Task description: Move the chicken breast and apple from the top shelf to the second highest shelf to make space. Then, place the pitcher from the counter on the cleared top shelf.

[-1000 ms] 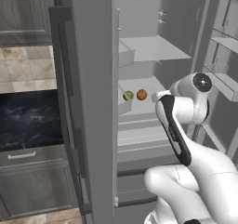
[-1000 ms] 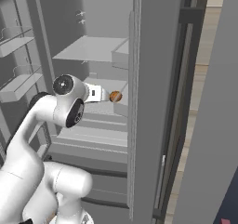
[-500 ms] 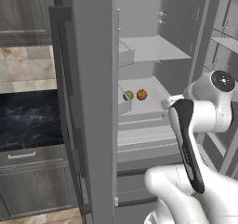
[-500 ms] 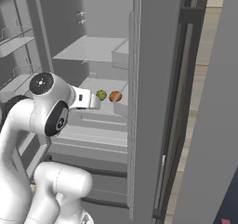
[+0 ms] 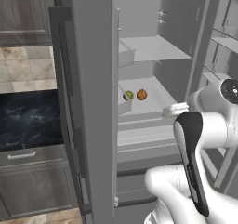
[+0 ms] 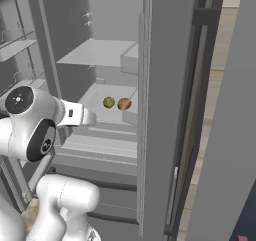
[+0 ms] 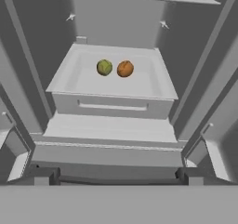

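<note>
The yellow-green apple and the orange-brown chicken breast sit side by side, almost touching, on the second highest shelf. They also show as the apple and chicken breast, and again as the apple and chicken breast. Above them the top shelf lies bare. My gripper is open and empty, hanging outside the fridge in front of the lower shelves, well short of both items. The hand points into the fridge. A stretch of the black counter shows at left; the pitcher is out of view.
The open fridge door stands edge-on left of the opening. Door bins hang on the right. Below the fruit shelf are flat drawers. A grey cabinet drawer sits under the counter.
The arm has swung back out of the fridge opening, right in the left base view and left in the right one, uncovering the apple. Both items stayed put.
</note>
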